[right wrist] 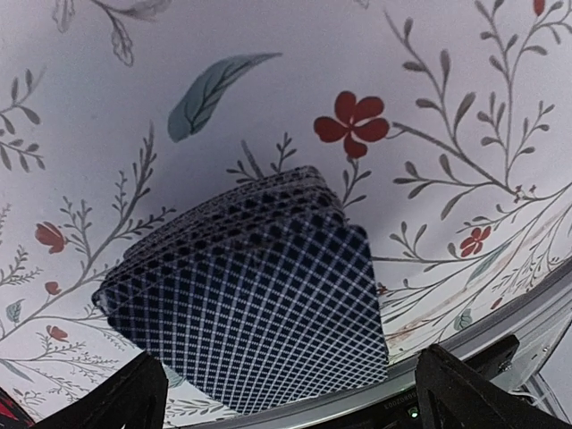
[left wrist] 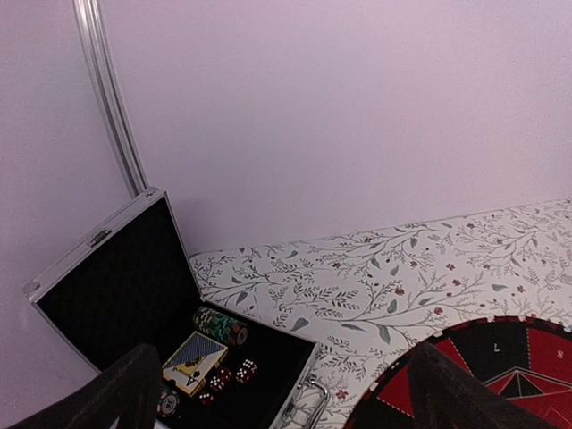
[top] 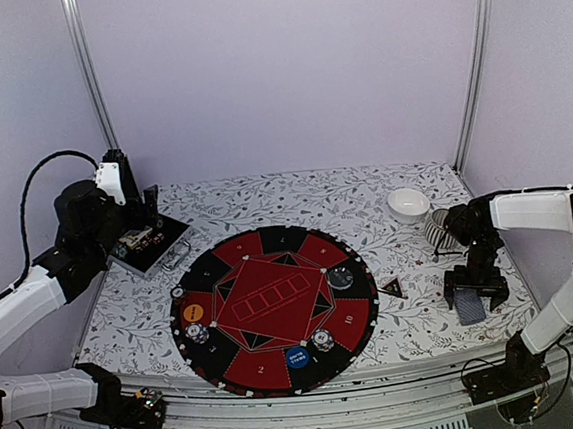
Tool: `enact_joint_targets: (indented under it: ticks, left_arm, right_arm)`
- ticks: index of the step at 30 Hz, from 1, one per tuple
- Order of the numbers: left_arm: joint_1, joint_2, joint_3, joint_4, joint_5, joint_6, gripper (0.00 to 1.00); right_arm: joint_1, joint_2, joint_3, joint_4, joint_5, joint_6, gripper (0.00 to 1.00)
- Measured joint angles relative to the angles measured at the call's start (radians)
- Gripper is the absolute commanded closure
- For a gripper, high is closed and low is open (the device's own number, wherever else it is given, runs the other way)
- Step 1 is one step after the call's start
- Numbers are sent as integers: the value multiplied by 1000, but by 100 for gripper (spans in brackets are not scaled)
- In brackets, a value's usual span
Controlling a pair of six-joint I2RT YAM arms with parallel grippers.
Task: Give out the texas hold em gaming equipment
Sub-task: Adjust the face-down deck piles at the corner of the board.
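A deck of blue-lattice-backed playing cards [right wrist: 259,286] lies on the flowered cloth near the table's front right edge. My right gripper [right wrist: 299,407] hangs open just above the deck [top: 471,310], one finger on each side, apart from it. On the round red-and-black mat [top: 275,311] sit an orange button [top: 193,311], a blue button [top: 296,356] and chips [top: 323,340]. A small triangle marker [top: 391,288] lies just off the mat's right rim. My left gripper [top: 151,208] stands open and empty above the open case [left wrist: 125,286], which holds a roll of chips [left wrist: 219,324], a card box [left wrist: 192,360] and red dice [left wrist: 232,373].
A white bowl [top: 408,204] and a ribbed grey cup [top: 438,229] stand at the back right, behind my right arm. The case [top: 149,245] sits at the back left corner. Pale walls with metal posts close the back and both sides. The table's metal front rail [right wrist: 500,322] runs right beside the deck.
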Motion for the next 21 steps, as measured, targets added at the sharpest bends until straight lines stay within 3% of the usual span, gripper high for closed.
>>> enact_joint_targets:
  ticks: [7,21]
  left_arm:
    - [0,-3,0,0,3,-1,2]
    - [0,-14,0,0,3,-1,2]
  right_arm:
    - [1,48,-44,73,-64,-32,1]
    - [0,89,-18,65,-89,-74,2]
